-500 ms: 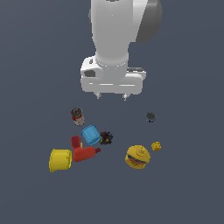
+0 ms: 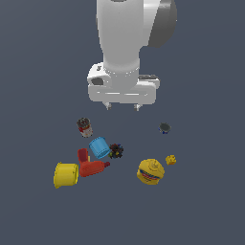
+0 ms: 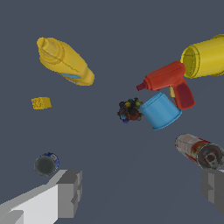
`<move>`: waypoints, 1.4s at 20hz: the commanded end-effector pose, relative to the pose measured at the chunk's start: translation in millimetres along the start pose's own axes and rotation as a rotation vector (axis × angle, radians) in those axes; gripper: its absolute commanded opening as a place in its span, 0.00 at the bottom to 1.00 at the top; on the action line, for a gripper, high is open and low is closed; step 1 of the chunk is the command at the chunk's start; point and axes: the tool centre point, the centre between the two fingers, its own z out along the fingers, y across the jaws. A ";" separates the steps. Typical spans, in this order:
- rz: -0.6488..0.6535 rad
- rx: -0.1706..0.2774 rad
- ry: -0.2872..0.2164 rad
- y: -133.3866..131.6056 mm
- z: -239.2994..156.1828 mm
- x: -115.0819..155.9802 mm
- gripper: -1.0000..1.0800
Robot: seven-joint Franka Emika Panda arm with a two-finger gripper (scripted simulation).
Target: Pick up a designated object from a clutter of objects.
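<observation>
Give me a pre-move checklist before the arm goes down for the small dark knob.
1. Pincer open: ok, the fingers stand wide apart with nothing between them.
2. Knob in sight: ok, seen in both views.
3. Space around the knob: ok, it lies apart from the yellow nub and the yellow bottle.
4. Pincer over the knob: not ok, in the wrist view the knob sits outside one finger, not between the two.
5. Small can out of the way: cannot tell, it lies close to the other finger in the wrist view.
</observation>
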 end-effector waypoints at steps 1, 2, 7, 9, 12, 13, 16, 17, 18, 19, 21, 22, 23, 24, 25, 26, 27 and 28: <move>0.006 0.004 0.002 0.5 -1.1 0.9 0.96; 0.006 0.004 0.002 0.7 -0.9 0.8 0.96; -0.001 0.000 0.003 -6.6 6.6 0.9 0.96; -0.006 -0.003 0.004 -12.8 12.8 1.1 0.96; -0.016 -0.008 0.007 -25.8 26.0 0.8 0.96; -0.021 -0.010 0.009 -31.0 31.3 0.4 0.96; -0.036 -0.017 0.013 -49.7 50.2 -1.7 0.96; -0.042 -0.019 0.015 -56.9 57.4 -3.0 0.96; -0.049 -0.021 0.017 -64.5 65.1 -4.5 0.96; -0.056 -0.024 0.020 -72.6 73.3 -6.5 0.96; -0.072 -0.028 0.024 -90.0 91.0 -11.7 0.96; -0.081 -0.030 0.027 -99.1 100.3 -15.0 0.96; -0.090 -0.032 0.030 -108.2 109.7 -18.7 0.96; -0.099 -0.033 0.032 -117.2 118.9 -22.8 0.96; -0.108 -0.034 0.035 -126.0 128.1 -27.2 0.96; -0.117 -0.035 0.037 -134.7 137.1 -32.0 0.96; -0.126 -0.036 0.040 -143.3 146.1 -37.2 0.96; -0.136 -0.036 0.042 -151.6 155.1 -42.7 0.96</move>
